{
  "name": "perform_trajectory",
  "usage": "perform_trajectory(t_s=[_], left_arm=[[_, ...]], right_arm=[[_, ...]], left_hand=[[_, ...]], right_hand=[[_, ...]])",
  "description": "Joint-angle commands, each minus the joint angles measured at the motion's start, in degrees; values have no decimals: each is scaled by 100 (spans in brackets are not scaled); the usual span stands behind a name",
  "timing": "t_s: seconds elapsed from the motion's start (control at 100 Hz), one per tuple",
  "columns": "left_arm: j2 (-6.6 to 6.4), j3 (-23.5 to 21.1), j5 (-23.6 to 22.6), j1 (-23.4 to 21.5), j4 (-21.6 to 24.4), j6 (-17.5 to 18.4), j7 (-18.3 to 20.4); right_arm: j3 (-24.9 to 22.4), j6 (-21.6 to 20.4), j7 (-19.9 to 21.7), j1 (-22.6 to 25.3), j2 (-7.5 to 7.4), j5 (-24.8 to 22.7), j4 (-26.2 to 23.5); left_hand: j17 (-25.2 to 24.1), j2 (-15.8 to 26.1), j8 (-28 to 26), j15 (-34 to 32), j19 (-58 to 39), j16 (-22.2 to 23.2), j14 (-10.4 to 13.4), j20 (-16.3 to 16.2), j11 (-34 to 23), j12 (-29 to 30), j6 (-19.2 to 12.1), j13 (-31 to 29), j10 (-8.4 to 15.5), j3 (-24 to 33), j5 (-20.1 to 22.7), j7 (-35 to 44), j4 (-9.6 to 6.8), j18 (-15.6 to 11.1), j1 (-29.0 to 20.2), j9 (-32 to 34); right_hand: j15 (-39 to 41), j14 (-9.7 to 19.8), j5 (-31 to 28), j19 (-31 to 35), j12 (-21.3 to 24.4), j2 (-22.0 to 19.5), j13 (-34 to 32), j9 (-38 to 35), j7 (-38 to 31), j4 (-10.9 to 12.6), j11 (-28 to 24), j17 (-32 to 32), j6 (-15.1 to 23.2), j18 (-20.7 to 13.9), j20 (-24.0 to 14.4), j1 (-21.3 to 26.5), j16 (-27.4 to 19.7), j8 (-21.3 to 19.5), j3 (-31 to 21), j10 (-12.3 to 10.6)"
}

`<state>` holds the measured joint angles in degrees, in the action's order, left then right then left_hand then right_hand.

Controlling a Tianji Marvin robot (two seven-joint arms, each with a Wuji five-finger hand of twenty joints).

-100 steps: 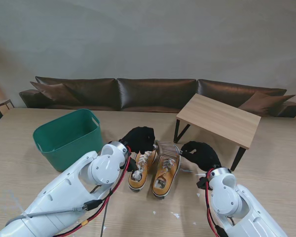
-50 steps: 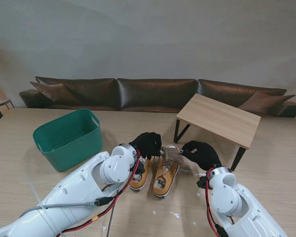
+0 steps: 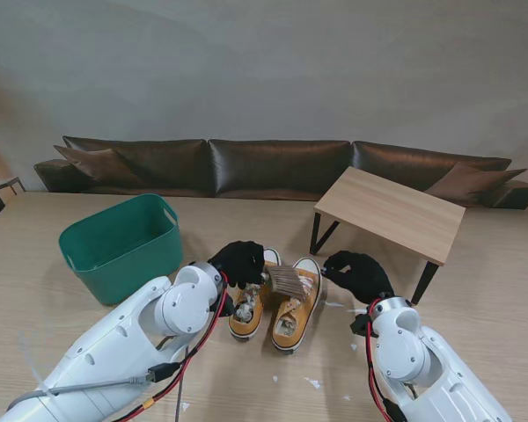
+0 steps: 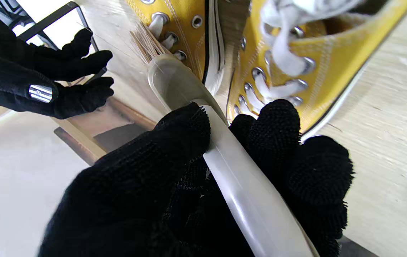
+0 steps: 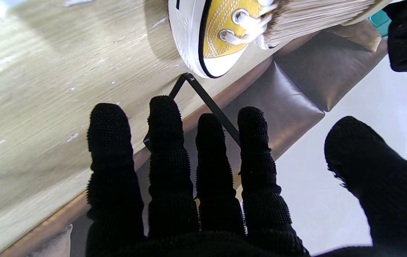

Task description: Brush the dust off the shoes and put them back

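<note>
Stand view: two yellow low-top canvas sneakers with white laces and white soles sit side by side on the light wooden table [image 3: 70, 369], toes pointing away from me, between the two arms. The left sneaker [image 3: 246, 308] and the right sneaker [image 3: 297, 309] are touching or nearly touching along their inner sides. White specks lie scattered on the table nearer to me than the shoes.

The left hand [image 3: 238, 262], in a black glove, is closed around the pale handle of a brush [image 3: 288, 281]. The brush head lies across the laces of the right sneaker, bristles down on the upper. In the left wrist view the thumb and fingers [image 4: 278, 125] wrap the smooth translucent handle [image 4: 225, 153] from both sides, and the tan bristles [image 4: 146, 43] reach past the eyelets of the sneaker. Contact between the bristles and the shoe is shown in the right wrist view, where the bristle tuft [image 5: 314, 18] rests against the laces near the white toe cap [image 5: 196, 43].

The right hand [image 3: 356, 274] hovers just right of the right sneaker, holding nothing. In the right wrist view its four fingers [image 5: 167, 142] are extended side by side with narrow gaps, and the thumb [image 5: 364, 164] stands well apart from them.

A green plastic basket [image 3: 119, 246] stands on the table to the left of the shoes. A small wooden side table [image 3: 392, 211] with black legs stands to the right, farther from me. A dark brown leather sofa [image 3: 273, 165] runs along the wall behind.
</note>
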<state>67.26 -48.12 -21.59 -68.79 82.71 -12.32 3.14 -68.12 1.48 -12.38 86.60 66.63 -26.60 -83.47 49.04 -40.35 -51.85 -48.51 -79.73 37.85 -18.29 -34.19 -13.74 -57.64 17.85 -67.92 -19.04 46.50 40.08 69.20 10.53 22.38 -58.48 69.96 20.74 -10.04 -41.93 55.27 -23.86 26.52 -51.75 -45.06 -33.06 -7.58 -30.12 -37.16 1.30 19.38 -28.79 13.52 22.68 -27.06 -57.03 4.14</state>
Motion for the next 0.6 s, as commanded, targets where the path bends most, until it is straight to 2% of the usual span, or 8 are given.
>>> perform_trajectory(t_s=[0.0,0.3,0.59], left_arm=[[-93,-97,-58,-39,121,-16,114],[-244,-700,-485,-423,686,84,212],[-359,-1487,-1010,-1093,1348,174,189]], right_arm=[[24,-7,81,9,29,6,2],[22,5,106,19,24,8,-9],[47,-1,122,5,22,10,12]], left_hand=[[-10,264,39,-67,-30,76,111,9,-195,-51,-12,-413,99,597,63,122,-218,-145,-576,166],[-14,275,36,-55,-28,74,116,10,-192,-49,-16,-413,110,578,53,120,-221,-154,-576,158],[-15,283,31,-44,-25,75,124,12,-190,-49,-27,-409,108,563,48,117,-227,-170,-585,153]], right_hand=[[59,-33,-41,81,98,-194,-46,-50,-65,111,-99,1482,46,137,58,-212,64,136,-86,86],[57,-28,-41,82,98,-194,-38,-51,-66,111,-101,1481,49,135,58,-211,63,136,-88,89],[62,-27,-47,82,97,-198,-46,-57,-67,113,-105,1482,35,134,58,-206,65,135,-89,95]])
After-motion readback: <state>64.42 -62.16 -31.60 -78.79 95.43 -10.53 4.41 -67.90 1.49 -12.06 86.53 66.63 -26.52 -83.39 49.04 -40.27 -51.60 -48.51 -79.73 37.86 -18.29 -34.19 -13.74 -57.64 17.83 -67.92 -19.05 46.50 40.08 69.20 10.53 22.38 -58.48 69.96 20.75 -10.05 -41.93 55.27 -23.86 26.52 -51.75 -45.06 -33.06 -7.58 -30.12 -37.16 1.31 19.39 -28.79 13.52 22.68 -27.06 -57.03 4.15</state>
